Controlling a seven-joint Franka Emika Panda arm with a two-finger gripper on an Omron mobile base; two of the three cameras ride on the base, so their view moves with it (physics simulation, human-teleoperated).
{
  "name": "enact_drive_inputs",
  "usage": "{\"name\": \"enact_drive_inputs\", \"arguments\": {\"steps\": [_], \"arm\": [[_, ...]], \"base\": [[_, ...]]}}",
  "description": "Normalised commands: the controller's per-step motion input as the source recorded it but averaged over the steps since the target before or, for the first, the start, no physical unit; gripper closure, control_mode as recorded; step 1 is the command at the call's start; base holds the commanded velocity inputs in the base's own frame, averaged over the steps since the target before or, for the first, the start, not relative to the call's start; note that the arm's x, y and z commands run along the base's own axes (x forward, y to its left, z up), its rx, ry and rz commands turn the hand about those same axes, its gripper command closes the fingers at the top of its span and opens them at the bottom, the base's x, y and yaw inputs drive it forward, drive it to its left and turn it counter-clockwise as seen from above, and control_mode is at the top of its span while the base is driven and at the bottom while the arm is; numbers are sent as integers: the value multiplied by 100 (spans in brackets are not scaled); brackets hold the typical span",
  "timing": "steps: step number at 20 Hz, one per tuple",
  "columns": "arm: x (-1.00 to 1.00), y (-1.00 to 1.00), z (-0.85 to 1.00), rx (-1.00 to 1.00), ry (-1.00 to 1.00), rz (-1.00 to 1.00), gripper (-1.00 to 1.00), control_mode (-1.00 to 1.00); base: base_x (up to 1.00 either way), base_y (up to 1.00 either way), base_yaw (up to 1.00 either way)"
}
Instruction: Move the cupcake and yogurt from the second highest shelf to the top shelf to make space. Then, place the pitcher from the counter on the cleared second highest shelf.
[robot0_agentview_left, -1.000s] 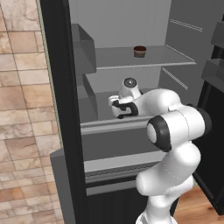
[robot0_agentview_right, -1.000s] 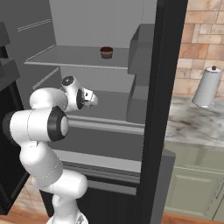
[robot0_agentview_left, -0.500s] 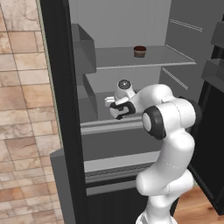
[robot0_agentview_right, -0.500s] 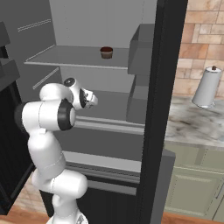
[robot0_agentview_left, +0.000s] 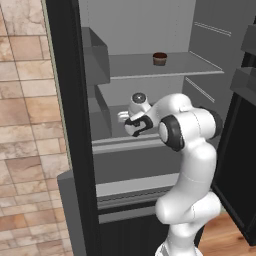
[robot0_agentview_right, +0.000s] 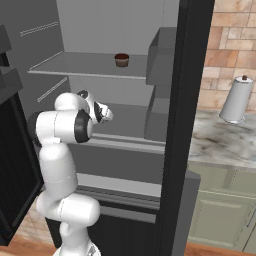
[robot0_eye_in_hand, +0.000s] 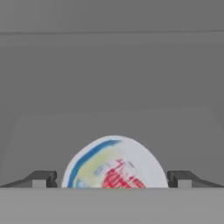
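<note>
Yogurt (robot0_eye_in_hand: 114, 162): small, light cup held between the pincer's tips — thin sides, may slip.
Pincer (robot0_eye_in_hand: 113, 178): wide apart, yogurt held.
Hold: squeeze its round sides gently.
Cupcake (robot0_agentview_left: 160, 58): on the top shelf (robot0_agentview_left: 200, 69).

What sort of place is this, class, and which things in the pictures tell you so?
A kitchen, seen at an open fridge. Grey shelves run inside it, with a cupcake on the top shelf. Beside it, a marble counter lies over pale cabinet doors, backed by a brick-tiled wall.
</note>
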Motion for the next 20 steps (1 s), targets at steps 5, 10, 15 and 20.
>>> {"name": "enact_drive_inputs", "arguments": {"steps": [5, 10, 15, 20], "arm": [[30, 0, -19, 0, 0, 0, -100, -100], [22, 0, -13, 0, 0, 0, 100, -100], [3, 0, -24, 0, 0, 0, 100, -100], [-33, 0, -35, -1, 2, -2, 100, -100]], "base": [[0, 0, 0], [0, 0, 0], [0, 0, 0], [0, 0, 0]]}}
